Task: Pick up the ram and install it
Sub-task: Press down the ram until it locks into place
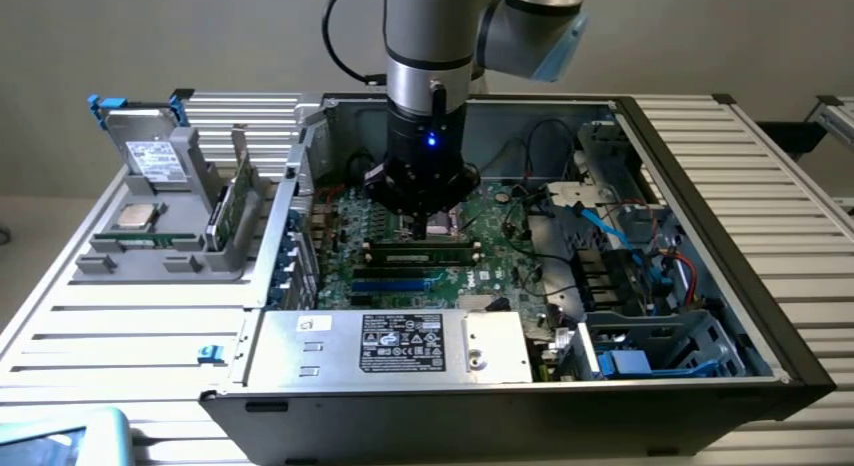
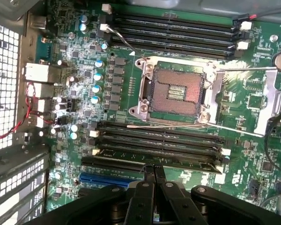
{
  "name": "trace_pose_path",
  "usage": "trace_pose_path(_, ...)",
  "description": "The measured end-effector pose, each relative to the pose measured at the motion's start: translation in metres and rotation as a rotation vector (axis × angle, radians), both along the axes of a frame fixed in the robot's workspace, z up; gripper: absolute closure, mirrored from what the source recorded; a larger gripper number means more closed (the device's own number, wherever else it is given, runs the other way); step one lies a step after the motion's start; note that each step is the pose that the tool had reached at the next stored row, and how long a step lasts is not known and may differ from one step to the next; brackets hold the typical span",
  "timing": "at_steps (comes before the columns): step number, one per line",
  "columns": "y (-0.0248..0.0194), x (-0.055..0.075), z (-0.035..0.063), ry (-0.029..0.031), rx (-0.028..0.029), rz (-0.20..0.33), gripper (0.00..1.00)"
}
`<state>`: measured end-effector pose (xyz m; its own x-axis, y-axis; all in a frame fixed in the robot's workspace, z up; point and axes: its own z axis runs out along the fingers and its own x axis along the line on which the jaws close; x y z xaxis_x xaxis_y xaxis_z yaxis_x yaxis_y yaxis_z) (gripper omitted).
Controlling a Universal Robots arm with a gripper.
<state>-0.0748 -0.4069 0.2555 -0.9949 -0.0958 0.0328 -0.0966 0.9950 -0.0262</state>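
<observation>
The ram [image 1: 400, 252] lies lengthwise in one of the memory slots on the motherboard [image 1: 501, 221] inside the open computer case. In the wrist view the ram [image 2: 178, 159] is a long dark-and-green strip in the slot nearest my fingers. My gripper [image 1: 430, 229] hangs straight down over the middle of that stick. Its two black fingers [image 2: 147, 187] are shut together with nothing between them. The gripper's tips [image 2: 153, 169] sit at the ram's top edge; I cannot tell whether they touch it.
The open processor socket [image 2: 175, 91] lies beyond the slots. A silver power supply [image 1: 387, 341] fills the case's front, with cables and drive bays [image 1: 627, 276] on the exterior view's right. A grey rack [image 1: 160, 256] on the left holds a green board [image 1: 230, 211] and a small silver chip [image 1: 134, 218].
</observation>
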Motion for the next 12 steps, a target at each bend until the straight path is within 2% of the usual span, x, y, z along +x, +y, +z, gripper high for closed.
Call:
trace_pose_path(6, 0.0, 0.0, 0.0, 0.0, -0.0001, -0.087, 0.89)
trace_pose_path(12, 0.0, 0.0, 0.0, 0.0, 0.0, -0.09, 0.89)
